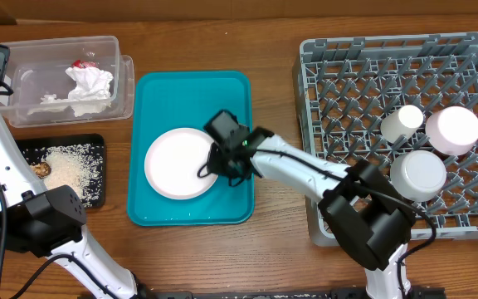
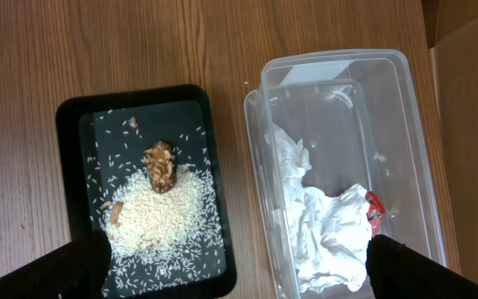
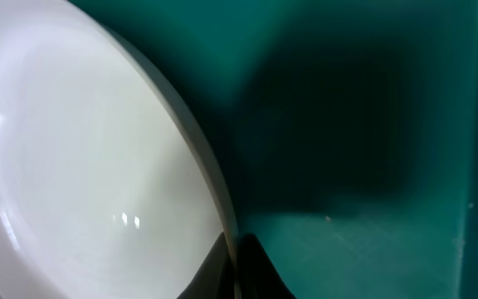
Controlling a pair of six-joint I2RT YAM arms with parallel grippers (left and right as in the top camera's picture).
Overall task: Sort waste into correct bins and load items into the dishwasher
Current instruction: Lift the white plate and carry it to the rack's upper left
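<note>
Right jaws pinched on white plate [image 1: 173, 159] rim, close to teal tray [image 1: 191, 100] wall; left jaws wide, empty.

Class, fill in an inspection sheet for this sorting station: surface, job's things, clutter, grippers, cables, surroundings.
Surface: wooden table, dry, no spills seen.
Job's things: white plate lying on the teal tray; three white cups in the grey dish rack; rice with a brown food bit in the black tray; crumpled tissue and a red scrap in the clear bin.
Clutter: a few stray grains on the wood.
Grippers: left gripper open, above the two waste containers; right gripper at the plate's right rim, jaws unclear.
Cables: black cable running along the left arm.
Surroundings: brown board beyond the bin.
</note>
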